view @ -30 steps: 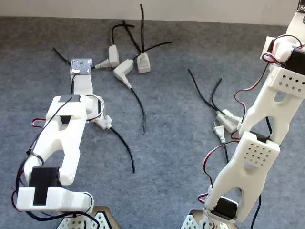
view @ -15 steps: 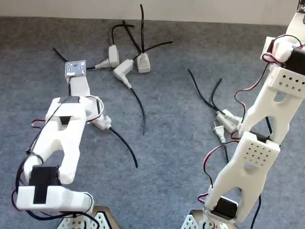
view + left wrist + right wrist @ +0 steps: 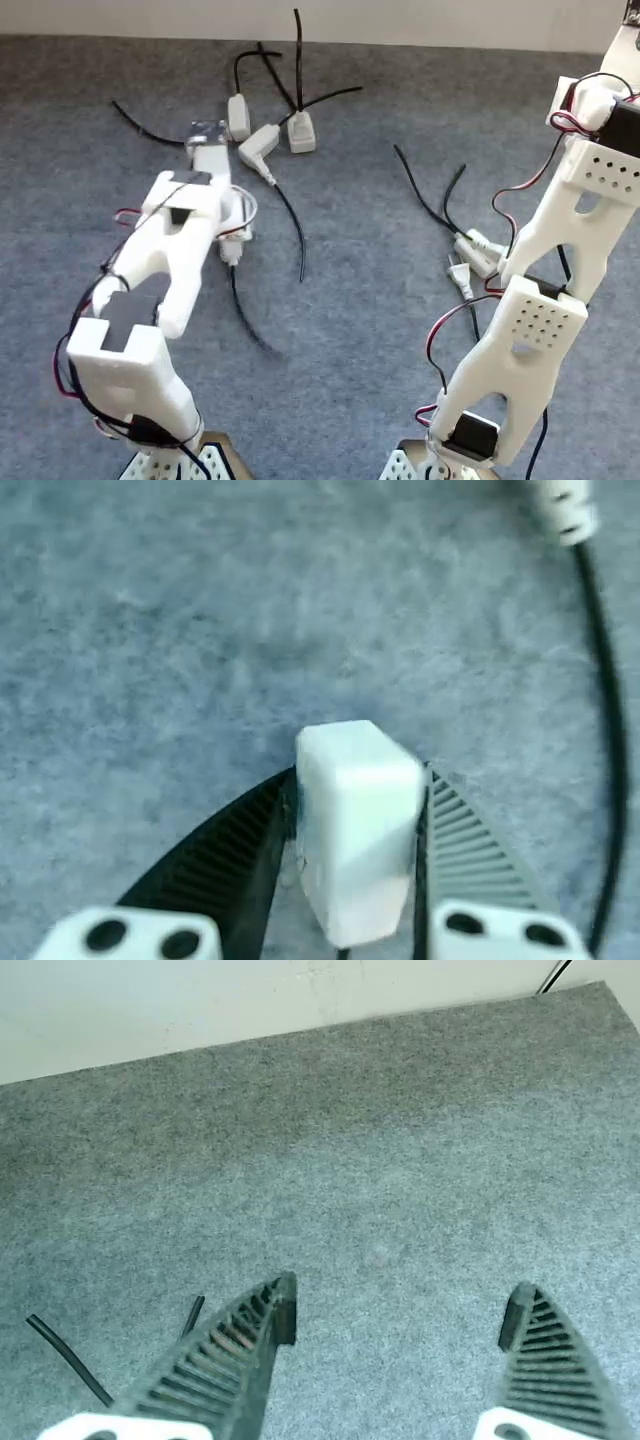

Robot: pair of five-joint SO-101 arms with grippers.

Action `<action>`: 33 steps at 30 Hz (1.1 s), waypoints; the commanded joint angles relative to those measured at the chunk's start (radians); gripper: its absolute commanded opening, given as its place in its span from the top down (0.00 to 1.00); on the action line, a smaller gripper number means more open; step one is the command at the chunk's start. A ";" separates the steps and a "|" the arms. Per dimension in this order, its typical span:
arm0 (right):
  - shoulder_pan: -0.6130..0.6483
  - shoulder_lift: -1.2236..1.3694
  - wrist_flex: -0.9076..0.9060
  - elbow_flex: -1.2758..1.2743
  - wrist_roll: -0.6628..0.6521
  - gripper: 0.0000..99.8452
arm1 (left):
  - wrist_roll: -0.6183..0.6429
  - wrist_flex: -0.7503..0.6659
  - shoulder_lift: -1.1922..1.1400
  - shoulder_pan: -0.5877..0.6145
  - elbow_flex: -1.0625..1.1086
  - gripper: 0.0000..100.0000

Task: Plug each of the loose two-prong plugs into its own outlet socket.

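Note:
My left gripper (image 3: 206, 137) is shut on a white outlet socket (image 3: 356, 825), held just above the grey carpet beside the cluster of white sockets (image 3: 262, 141) at the back. In the left wrist view the block sits squarely between the black fingers (image 3: 462, 832). The held socket's black cable lies beside the left arm. Two loose plugs (image 3: 468, 260) lie beside the right arm. My right gripper (image 3: 400, 1310) hangs open over bare carpet, with nothing between its fingers.
Black cables (image 3: 298, 60) fan out from the back sockets toward the wall. Another cable (image 3: 425, 200) runs from the right plugs. A cable end (image 3: 566, 515) lies ahead of the left gripper. Open carpet lies between the arms.
The left arm has shifted slightly to the right with the socket in its gripper. The socket's cable shifted too. The right arm kept still.

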State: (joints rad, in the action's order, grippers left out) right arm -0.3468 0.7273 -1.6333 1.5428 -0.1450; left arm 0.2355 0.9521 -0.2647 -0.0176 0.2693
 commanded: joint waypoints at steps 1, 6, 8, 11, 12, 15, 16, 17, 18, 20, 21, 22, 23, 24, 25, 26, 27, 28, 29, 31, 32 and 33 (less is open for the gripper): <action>0.007 -0.068 -0.007 0.018 -0.011 0.68 | 0.081 0.083 0.010 -0.061 -0.101 0.79; 0.007 -0.068 -0.007 0.018 -0.012 0.68 | 0.083 0.210 0.010 -0.116 -0.171 0.79; 0.007 -0.068 -0.007 0.018 -0.012 0.68 | 0.083 0.242 0.010 -0.143 -0.176 0.79; 0.007 -0.068 -0.007 0.018 -0.012 0.68 | 0.083 0.269 0.010 -0.177 -0.179 0.79; 0.007 -0.068 -0.007 0.018 -0.012 0.68 | 0.083 0.269 0.010 -0.183 -0.179 0.79; 0.007 -0.068 -0.007 0.018 -0.012 0.68 | 0.083 0.279 0.010 -0.202 -0.177 0.79; 0.007 -0.068 -0.007 0.018 -0.012 0.68 | 0.083 0.281 0.010 -0.202 -0.177 0.79; 0.007 -0.068 -0.007 0.018 -0.012 0.68 | 0.084 0.281 0.010 -0.203 -0.177 0.79; 0.007 -0.068 -0.007 0.018 -0.012 0.68 | 0.084 0.281 0.010 -0.203 -0.179 0.79; 0.010 -0.068 -0.007 0.018 -0.012 0.68 | 0.084 0.281 0.015 -0.199 -0.180 0.79; 0.012 -0.068 -0.007 0.018 -0.012 0.68 | 0.084 0.282 0.030 -0.194 -0.180 0.79; 0.012 -0.068 -0.007 0.018 -0.012 0.68 | 0.084 0.282 0.054 -0.193 -0.174 0.79; 0.012 -0.068 -0.007 0.018 -0.012 0.68 | 0.083 0.284 0.087 -0.185 -0.170 0.79; 0.013 -0.068 -0.007 0.018 -0.012 0.68 | 0.083 0.296 0.124 -0.173 -0.166 0.79; 0.013 -0.068 -0.007 0.016 -0.012 0.68 | 0.081 0.304 0.166 -0.162 -0.160 0.79; 0.013 -0.068 -0.007 0.016 -0.012 0.68 | 0.077 0.310 0.208 -0.150 -0.151 0.79; 0.013 -0.068 -0.007 0.016 -0.012 0.68 | 0.075 0.310 0.243 -0.136 -0.136 0.79; 0.013 -0.068 -0.007 0.016 -0.012 0.68 | 0.075 0.310 0.275 -0.122 -0.116 0.79; 0.013 -0.068 -0.007 0.018 -0.012 0.68 | 0.074 0.308 0.305 -0.108 -0.094 0.79; 0.013 -0.068 -0.007 0.018 -0.012 0.68 | 0.063 0.282 0.325 -0.081 -0.041 0.79; 0.013 -0.068 -0.007 0.018 -0.012 0.68 | 0.037 0.250 0.325 -0.071 -0.015 0.79; 0.013 -0.068 -0.007 0.018 -0.012 0.68 | 0.009 0.215 0.317 -0.064 0.012 0.79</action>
State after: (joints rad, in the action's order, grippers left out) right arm -0.3468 0.7273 -1.6333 1.5428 -0.1450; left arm 0.3092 1.2528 0.0008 -0.1235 0.2140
